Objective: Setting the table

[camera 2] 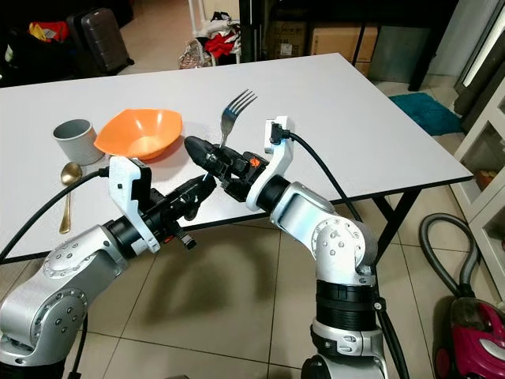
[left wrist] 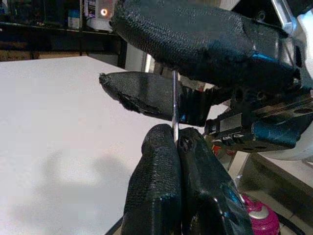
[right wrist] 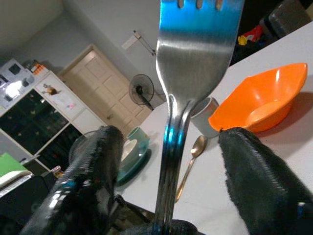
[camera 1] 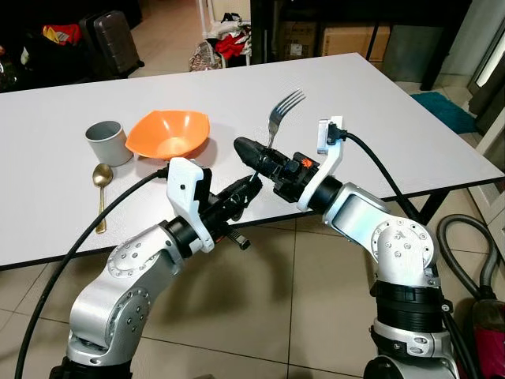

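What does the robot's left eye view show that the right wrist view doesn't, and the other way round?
The left eye view adds both silver arms meeting at the table edge, the left claw shut on the handle of the fork, plus a suitcase and a vacuum cleaner on the floor. The right wrist view adds a pale door, a standing fan and a dark cabinet. Shared: the fork upright inside the open right claw, the orange bowl, grey cup and spoon.
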{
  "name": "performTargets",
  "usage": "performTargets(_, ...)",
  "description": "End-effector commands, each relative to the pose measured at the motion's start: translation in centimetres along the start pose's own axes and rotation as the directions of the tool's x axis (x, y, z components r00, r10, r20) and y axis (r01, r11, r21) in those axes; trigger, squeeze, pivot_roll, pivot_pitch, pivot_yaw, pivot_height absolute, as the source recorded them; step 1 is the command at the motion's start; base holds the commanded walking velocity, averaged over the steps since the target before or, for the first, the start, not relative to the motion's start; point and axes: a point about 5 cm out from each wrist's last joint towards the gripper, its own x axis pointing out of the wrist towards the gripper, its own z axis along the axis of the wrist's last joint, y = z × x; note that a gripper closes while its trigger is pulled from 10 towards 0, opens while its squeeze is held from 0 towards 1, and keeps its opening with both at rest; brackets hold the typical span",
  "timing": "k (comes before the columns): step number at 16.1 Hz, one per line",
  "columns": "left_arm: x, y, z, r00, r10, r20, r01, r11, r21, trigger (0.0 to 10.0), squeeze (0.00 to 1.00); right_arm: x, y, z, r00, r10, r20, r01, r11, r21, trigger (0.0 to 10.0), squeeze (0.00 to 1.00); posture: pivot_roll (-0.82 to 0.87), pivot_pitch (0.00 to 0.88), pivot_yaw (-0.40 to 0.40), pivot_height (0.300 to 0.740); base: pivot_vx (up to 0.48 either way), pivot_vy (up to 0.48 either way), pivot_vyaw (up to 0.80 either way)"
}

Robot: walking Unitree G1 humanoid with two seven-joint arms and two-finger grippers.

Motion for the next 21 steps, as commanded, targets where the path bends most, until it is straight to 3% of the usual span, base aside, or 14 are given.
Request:
performTargets(1, -0.09, 0.19, 0.13, 1.000, 0.002, 0.000, -0.002, 1.000, 0.020, 10.0, 0.00, -0.02, -0.04, -0.15, 1.000, 0.000, -0.004, 0.000, 1.000, 0.018, 0.0, 0.00, -0.02, 0.002, 0.074, 0.740, 0.000, 0.000, 0.00)
performTargets(21, 0.07, 0.44, 0.01, 1.000, 0.011, -0.001, -0.011, 1.000, 0.027, 10.0, 0.00, 0.12, -0.22, -0.14, 1.000, -0.017, -0.005, 0.017, 1.000, 0.006, 0.0, 0.00, -0.03, 0.001, 0.071, 0.740, 0.000, 0.000, 0.00)
